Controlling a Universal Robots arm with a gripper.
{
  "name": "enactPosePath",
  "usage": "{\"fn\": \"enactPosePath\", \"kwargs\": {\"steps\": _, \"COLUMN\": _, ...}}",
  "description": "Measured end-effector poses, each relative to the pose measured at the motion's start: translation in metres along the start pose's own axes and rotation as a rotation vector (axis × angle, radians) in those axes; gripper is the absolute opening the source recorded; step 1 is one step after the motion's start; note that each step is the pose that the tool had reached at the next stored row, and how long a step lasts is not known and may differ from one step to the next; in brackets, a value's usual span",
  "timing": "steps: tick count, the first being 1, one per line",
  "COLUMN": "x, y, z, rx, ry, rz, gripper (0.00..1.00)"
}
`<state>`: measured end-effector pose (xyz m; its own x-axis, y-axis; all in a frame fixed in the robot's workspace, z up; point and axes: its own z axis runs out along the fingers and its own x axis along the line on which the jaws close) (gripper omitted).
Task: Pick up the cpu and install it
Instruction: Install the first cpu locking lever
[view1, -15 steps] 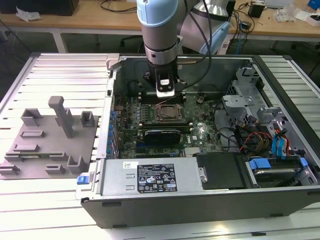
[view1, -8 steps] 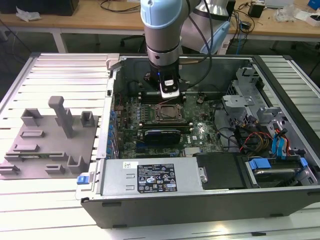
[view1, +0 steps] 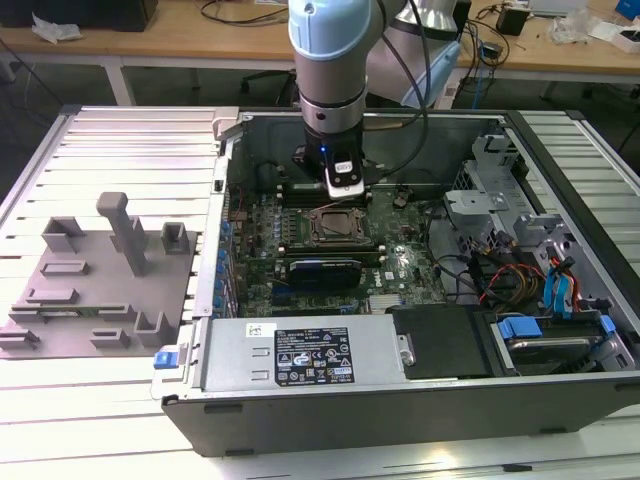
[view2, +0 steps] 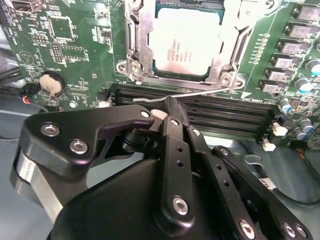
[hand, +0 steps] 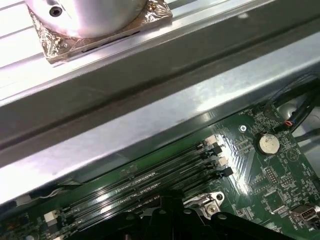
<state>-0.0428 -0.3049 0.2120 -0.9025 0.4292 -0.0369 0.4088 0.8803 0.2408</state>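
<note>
The silver-grey square cpu (view2: 186, 42) sits in the metal-framed motherboard socket (view2: 137, 47), while the black tool (view2: 170, 112), fingers pressed together, hangs nearby.

Pale-blue arm (view1: 330, 40), black screwed fingers (view2: 172, 150)

Arm (view1: 335, 60) hangs vertical, wrist pointing straight down into the open computer case (view1: 420, 400). Tool (view1: 343, 195) sits low inside the case, just above the motherboard, near the case's rear wall. In the second wrist view, the black fingers (view2: 175, 130) meet at the tips, nothing between them.
</note>
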Motion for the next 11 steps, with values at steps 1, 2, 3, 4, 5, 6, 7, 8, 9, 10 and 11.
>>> {"fn": "enactPosePath", "kwargs": {"steps": 1, "x": -0.0005, "y": 0.0, "z": 0.0004, "rx": 0.0009, "ry": -0.0003, "rz": 0.0, "gripper": 0.11}}
{"fn": "enactPosePath", "kwargs": {"steps": 2, "x": -0.0009, "y": -0.0003, "z": 0.001, "rx": 0.0029, "ry": -0.0012, "rz": 0.0, "gripper": 0.11}}
{"fn": "enactPosePath", "kwargs": {"steps": 3, "x": -0.0009, "y": -0.0005, "z": 0.0018, "rx": 0.0061, "ry": -0.0026, "rz": -0.001, "gripper": 0.11}}
{"fn": "enactPosePath", "kwargs": {"steps": 4, "x": -0.0009, "y": -0.0007, "z": 0.0025, "rx": 0.0082, "ry": -0.0036, "rz": -0.001, "gripper": 0.11}}
{"fn": "enactPosePath", "kwargs": {"steps": 5, "x": -0.0009, "y": -0.0009, "z": 0.0034, "rx": 0.0108, "ry": -0.0047, "rz": -0.001, "gripper": 0.11}}
{"fn": "enactPosePath", "kwargs": {"steps": 6, "x": -0.0009, "y": -0.0011, "z": 0.0047, "rx": 0.0152, "ry": -0.0068, "rz": -0.002, "gripper": 0.11}}
{"fn": "enactPosePath", "kwargs": {"steps": 7, "x": -0.001, "y": -0.0013, "z": 0.0055, "rx": 0.0179, "ry": -0.008, "rz": -0.002, "gripper": 0.11}}
{"fn": "enactPosePath", "kwargs": {"steps": 8, "x": -0.0011, "y": -0.0014, "z": 0.0064, "rx": 0.0218, "ry": -0.0098, "rz": -0.003, "gripper": 0.11}}
{"fn": "enactPosePath", "kwargs": {"steps": 9, "x": -0.0013, "y": -0.0015, "z": 0.0071, "rx": 0.0257, "ry": -0.0116, "rz": -0.004, "gripper": 0.11}}
{"fn": "enactPosePath", "kwargs": {"steps": 10, "x": -0.0014, "y": -0.0016, "z": 0.0078, "rx": 0.0294, "ry": -0.0132, "rz": -0.004, "gripper": 0.11}}
{"fn": "enactPosePath", "kwargs": {"steps": 11, "x": -0.0017, "y": -0.0016, "z": 0.0085, "rx": 0.0337, "ry": -0.0152, "rz": -0.005, "gripper": 0.11}}
